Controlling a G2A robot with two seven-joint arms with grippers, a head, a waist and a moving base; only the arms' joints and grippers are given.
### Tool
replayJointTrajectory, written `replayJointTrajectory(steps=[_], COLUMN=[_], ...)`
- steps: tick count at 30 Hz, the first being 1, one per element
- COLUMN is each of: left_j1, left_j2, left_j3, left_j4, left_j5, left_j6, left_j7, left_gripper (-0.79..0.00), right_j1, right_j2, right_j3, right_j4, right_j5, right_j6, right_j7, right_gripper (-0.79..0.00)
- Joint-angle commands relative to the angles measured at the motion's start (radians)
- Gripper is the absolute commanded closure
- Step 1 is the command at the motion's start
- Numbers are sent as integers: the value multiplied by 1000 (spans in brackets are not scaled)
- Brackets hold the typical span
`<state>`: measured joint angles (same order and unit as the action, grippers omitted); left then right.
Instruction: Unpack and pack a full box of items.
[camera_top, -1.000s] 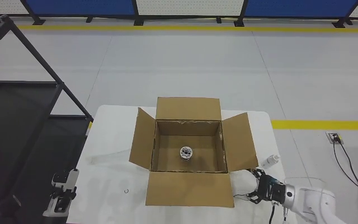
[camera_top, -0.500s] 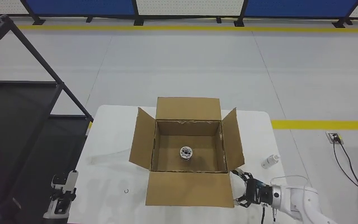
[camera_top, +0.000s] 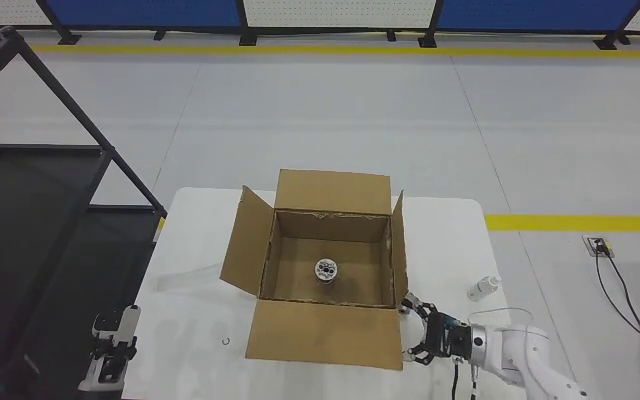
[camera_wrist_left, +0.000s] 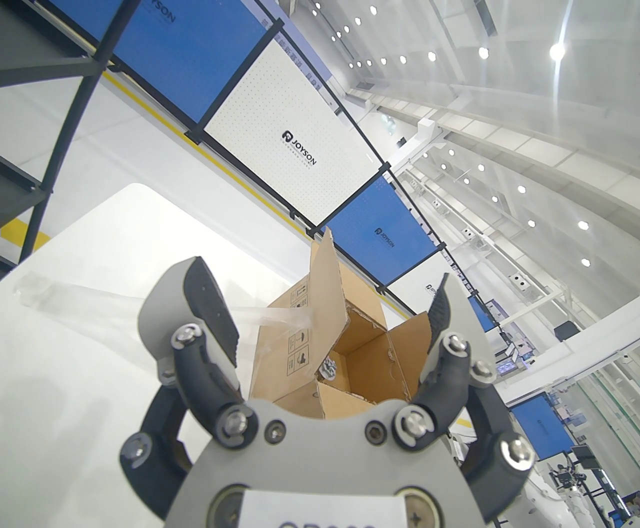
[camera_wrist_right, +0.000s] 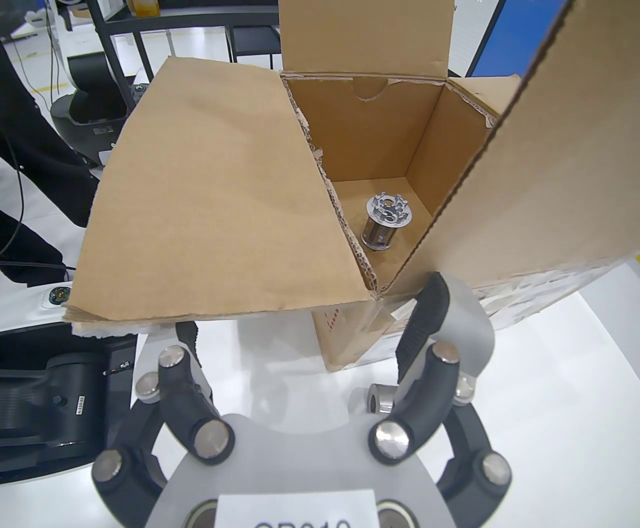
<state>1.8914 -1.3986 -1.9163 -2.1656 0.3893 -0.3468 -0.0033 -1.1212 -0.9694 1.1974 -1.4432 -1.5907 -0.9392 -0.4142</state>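
**Open box on the bench, right tool at its near corner**

The cardboard box (camera_top: 325, 265) stood open in the middle of the white bench (camera_top: 190, 320). A single ribbed metal part (camera_wrist_right: 384, 220) stood upright on its floor, close to the centre.

The near flap (camera_top: 325, 333) lay folded out toward the robot. The left flap (camera_top: 243, 240) splayed outward, and the right flap (camera_top: 398, 250) stood almost upright along its wall.

The right tool (camera_top: 415, 328) sat low at the box's near right corner with its jaws spread and nothing between them. In the right wrist view, one finger (camera_wrist_right: 425, 320) showed just beside the corner, below the raised right flap. The other was partly hidden under the overhanging near flap. Those two flaps stood between the tool and the box opening.

The left tool (camera_wrist_left: 320, 292) was well apart at the bench's near left edge. It was open and empty, and it faced the box.

- A short metal cylinder (camera_wrist_right: 375, 398) lay on the bench close by the right tool.
- A small bottle (camera_top: 484, 288) lay to the right of the box.
- A small ring (camera_top: 228, 343) lay off the near left corner.
- A clear plastic strip (camera_top: 185, 277) reached the left side of the box.
- A dark rack (camera_top: 60, 230) stood beside the bench on the left.
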Motion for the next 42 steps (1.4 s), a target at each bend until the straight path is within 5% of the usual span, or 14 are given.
replayJointTrajectory(steps=[1, 22, 28, 35, 42], left_j1=[-3, -111, -126, -124, -120], left_j2=[0, 12, 16, 19, 21], left_j3=[1, 44, 37, 27, 22], left_j4=[1, 31, 33, 33, 28], left_j5=[0, 31, 22, 11, 7], left_j6=[1, 87, 95, 93, 93], left_j7=[-1, -89, -99, -101, -93], left_gripper=[-785, -785, -785, -785, -785], right_j1=[7, 89, 97, 151, 259], right_j2=[-3, -23, -7, 2, -33], right_j3=[-13, -98, -35, -23, -130], right_j4=[2, 18, 40, 145, 315], right_j5=[1, 17, -37, -125, -147], right_j6=[1, 17, 57, 57, 108], right_j7=[7, 46, 57, 66, 109], right_gripper=[-785, -785, -785, -785, -785])
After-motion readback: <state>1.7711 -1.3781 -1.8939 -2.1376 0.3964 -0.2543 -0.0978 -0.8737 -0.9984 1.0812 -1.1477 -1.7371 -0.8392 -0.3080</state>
